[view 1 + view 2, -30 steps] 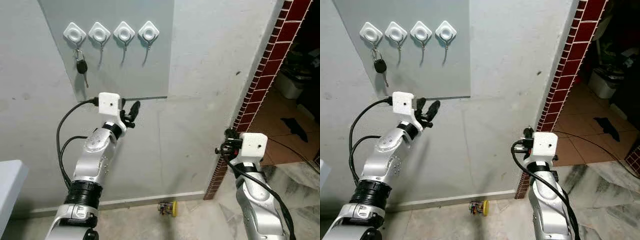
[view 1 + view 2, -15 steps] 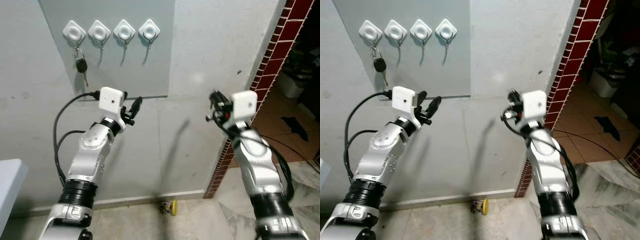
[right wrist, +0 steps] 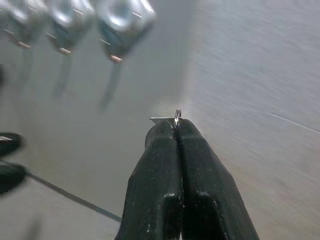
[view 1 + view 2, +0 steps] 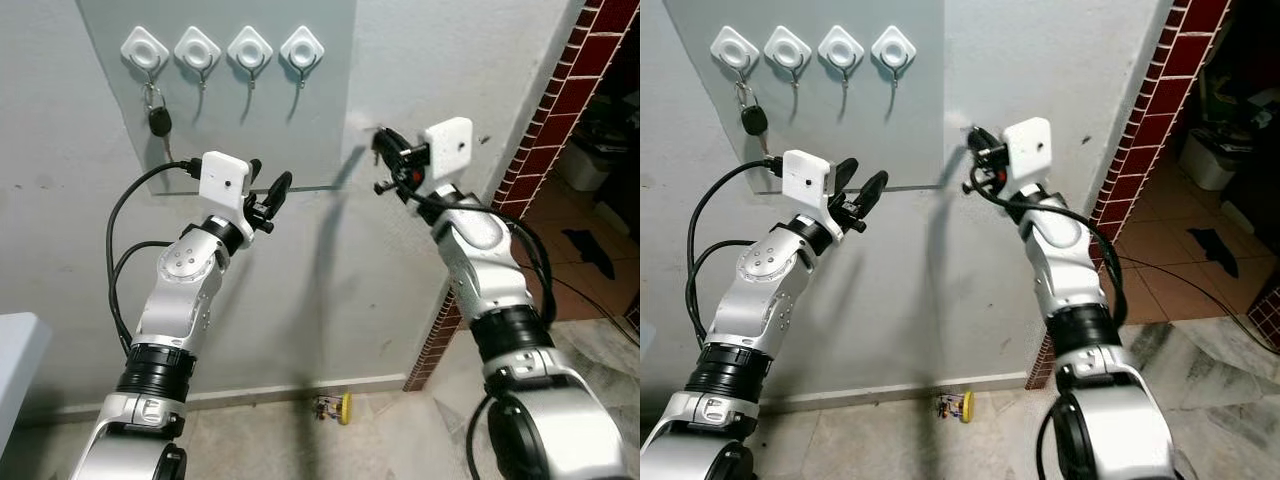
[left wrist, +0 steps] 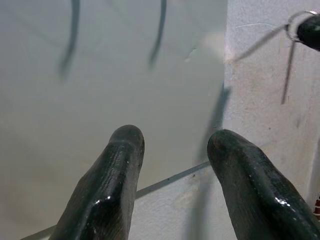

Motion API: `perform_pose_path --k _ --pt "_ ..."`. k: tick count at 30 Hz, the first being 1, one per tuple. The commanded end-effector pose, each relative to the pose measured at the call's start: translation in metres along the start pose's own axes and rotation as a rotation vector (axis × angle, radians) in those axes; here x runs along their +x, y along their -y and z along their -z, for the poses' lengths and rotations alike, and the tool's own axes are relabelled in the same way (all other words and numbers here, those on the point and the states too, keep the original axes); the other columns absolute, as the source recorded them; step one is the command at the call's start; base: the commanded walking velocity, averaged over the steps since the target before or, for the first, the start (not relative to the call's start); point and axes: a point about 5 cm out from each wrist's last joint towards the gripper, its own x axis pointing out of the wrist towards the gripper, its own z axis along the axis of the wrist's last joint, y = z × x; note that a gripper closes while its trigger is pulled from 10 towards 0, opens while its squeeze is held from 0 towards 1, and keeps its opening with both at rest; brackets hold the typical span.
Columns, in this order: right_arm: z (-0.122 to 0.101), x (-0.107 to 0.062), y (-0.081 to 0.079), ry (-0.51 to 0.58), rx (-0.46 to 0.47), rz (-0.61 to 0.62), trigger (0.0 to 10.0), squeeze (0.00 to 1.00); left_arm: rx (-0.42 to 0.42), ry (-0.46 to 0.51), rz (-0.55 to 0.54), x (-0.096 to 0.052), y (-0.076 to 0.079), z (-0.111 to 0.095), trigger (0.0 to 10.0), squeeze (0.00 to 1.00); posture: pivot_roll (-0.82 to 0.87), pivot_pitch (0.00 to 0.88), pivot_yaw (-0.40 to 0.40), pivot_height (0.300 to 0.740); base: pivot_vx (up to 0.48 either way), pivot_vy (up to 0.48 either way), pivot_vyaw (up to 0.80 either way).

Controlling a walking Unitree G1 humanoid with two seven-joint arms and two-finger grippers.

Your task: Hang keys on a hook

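Four white diamond hooks sit in a row on a grey wall panel (image 4: 230, 110). The leftmost hook (image 4: 145, 48) carries a black-headed key (image 4: 158, 121); the rightmost hook (image 4: 301, 46) is bare. My right gripper (image 4: 384, 150) is raised close to the wall, right of the panel and below hook height. It is shut on a small metal key ring (image 3: 176, 118) that pokes out at its tips. My left gripper (image 4: 270, 182) is open and holds nothing, near the panel's lower edge (image 5: 165, 182).
A red brick pillar (image 4: 560, 120) edges a doorway on the right, with tiled floor (image 4: 590, 280) beyond. A small yellow object (image 4: 336, 409) lies on the floor by the baseboard. A white surface (image 4: 18, 355) juts in at the lower left.
My right arm has risen and swung left from beside the brick pillar to the wall beside the hook panel. The left arm has hardly moved.
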Motion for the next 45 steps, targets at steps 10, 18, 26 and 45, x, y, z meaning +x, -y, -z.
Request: perform_pose_path --k 10,18,26,45 --pt "-0.019 0.022 -0.019 0.109 0.145 -0.135 10.0 0.0 0.018 0.058 0.024 0.005 0.002 -0.017 10.0 0.0 -0.06 0.0 -0.027 0.74 0.0 0.0 0.0" --pt "-0.021 0.029 -0.023 0.106 0.222 -0.186 10.0 0.0 0.018 0.074 0.026 0.006 0.003 -0.021 10.0 0.0 -0.05 0.0 -0.032 0.74 0.0 0.0 0.0" --pt "-0.023 0.035 -0.026 0.1 0.353 -0.253 10.0 0.0 0.015 0.081 0.026 0.006 0.005 -0.022 10.0 0.0 -0.04 0.0 -0.044 0.74 0.0 0.0 0.0" --pt "-0.03 0.043 -0.01 0.089 0.475 -0.241 10.0 0.0 0.023 0.082 0.021 0.003 0.004 -0.024 10.0 0.0 -0.01 0.0 -0.054 0.74 0.0 0.0 0.0"
